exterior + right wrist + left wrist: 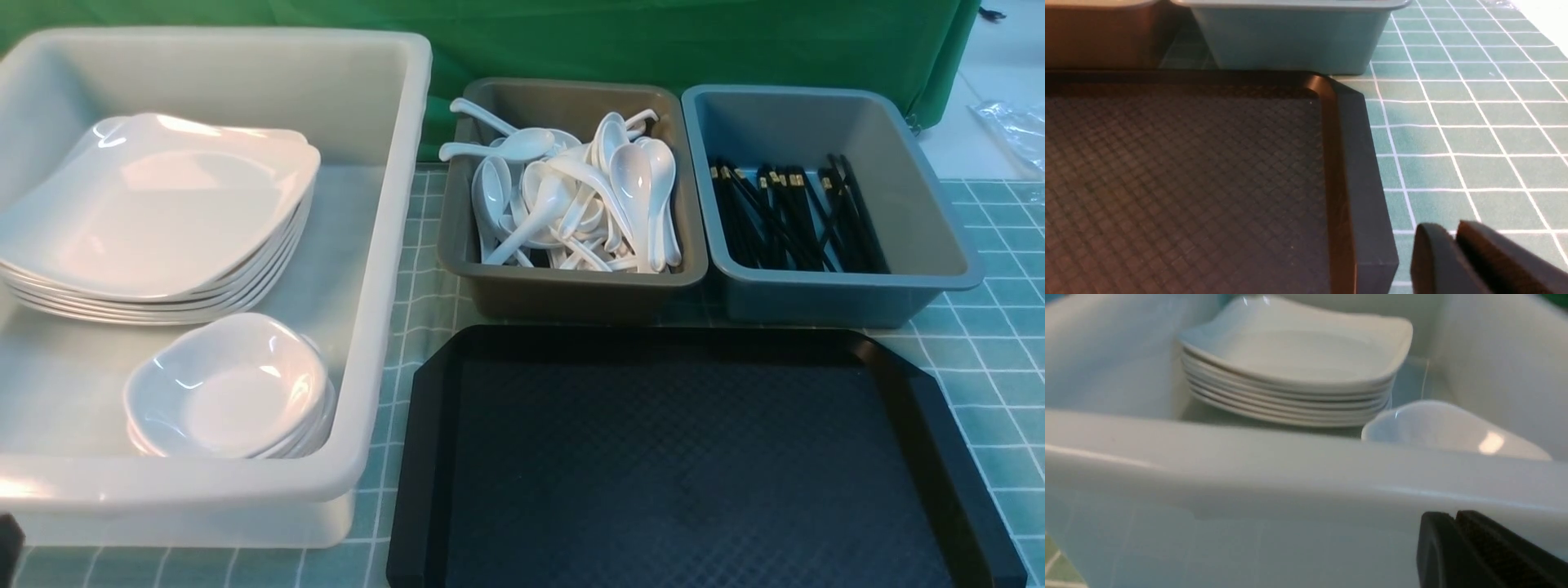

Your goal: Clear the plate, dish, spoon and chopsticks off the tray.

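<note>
In the front view, the black tray [702,457] lay on the green checked cloth [988,343] with nothing on it. To its left stood a big white tub [384,245]. In the tub, the plate [155,220] sat on top of a stack of plates at the back, and the dish [229,384] sat on top of a small stack of dishes at the front. Behind the tray were two bins side by side. The brown bin [571,286] held a heap of white spoons, with one spoon [637,184] lying on top. The blue-grey bin [922,237] held the black chopsticks [796,216]. In the left wrist view, the left gripper [1455,522] showed as dark fingers [1494,555] pressed together, with nothing between them. It was just outside the near wall of the tub [1290,465]. Over that wall you could see the stack of plates [1298,363] and the edge of the dish [1445,424]. In the right wrist view, the right gripper [1457,234] was over the cloth [1474,134], just beside a corner of the tray [1347,163]. Its fingers [1494,261] looked close together with nothing between them, but I could not tell if they were shut or a little apart. The brown bin [1102,36] and the blue-grey bin [1294,36] stood behind the tray.
</note>
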Motion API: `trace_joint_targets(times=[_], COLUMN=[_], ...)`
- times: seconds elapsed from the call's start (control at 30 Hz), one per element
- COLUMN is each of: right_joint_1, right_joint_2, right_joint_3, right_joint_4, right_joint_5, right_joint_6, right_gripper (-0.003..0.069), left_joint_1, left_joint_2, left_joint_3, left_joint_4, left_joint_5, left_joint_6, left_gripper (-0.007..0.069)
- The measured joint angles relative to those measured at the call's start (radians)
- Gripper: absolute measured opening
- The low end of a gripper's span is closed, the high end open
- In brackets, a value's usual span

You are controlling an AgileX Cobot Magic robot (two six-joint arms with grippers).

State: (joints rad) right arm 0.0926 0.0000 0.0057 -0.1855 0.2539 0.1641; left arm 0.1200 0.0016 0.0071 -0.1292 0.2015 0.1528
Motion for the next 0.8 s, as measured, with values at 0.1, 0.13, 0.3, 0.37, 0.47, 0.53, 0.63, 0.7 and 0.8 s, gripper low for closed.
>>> trace_joint_targets(times=[0.1,0.13,0.3,0.37,0.47,0.53,0.63,0.7,0.8], right_joint_1=[0.000,0.000,0.000,0.000,0.000,0.000,0.000,0.000,0.000], right_joint_2=[0.000,0.000,0.000,0.000,0.000,0.000,0.000,0.000,0.000], right_joint_3=[0.000,0.000,0.000,0.000,0.000,0.000,0.000,0.000,0.000], right_joint_4=[0.000,0.000,0.000,0.000,0.001,0.001,0.001,0.001,0.001], right_joint_5=[0.000,0.000,0.000,0.000,0.000,0.000,0.000,0.000,0.000], right_joint_6=[0.000,0.000,0.001,0.001,0.002,0.002,0.002,0.002,0.002], right_gripper=[0.0120,0.0123,0.0134,0.0138,0.0141,0.0144,0.0148,0.0155,0.0162], left_joint_1=[0.000,0.000,0.000,0.000,0.000,0.000,0.000,0.000,0.000], left_joint_2=[0.000,0.000,0.000,0.000,0.000,0.000,0.000,0.000,0.000], left_joint_3=[0.000,0.000,0.000,0.000,0.000,0.000,0.000,0.000,0.000], left_joint_4=[0.001,0.001,0.002,0.003,0.004,0.004,0.004,0.004,0.004], left_joint_5=[-0.013,-0.015,-0.018,-0.019,-0.019,-0.019,-0.019,-0.019,-0.019], left_joint_6=[0.000,0.000,-0.001,0.000,0.001,0.001,0.001,0.001,0.001], left_gripper=[0.0017,0.0017,0.0017,0.0017,0.0017,0.0017,0.0017,0.0017,0.0017])
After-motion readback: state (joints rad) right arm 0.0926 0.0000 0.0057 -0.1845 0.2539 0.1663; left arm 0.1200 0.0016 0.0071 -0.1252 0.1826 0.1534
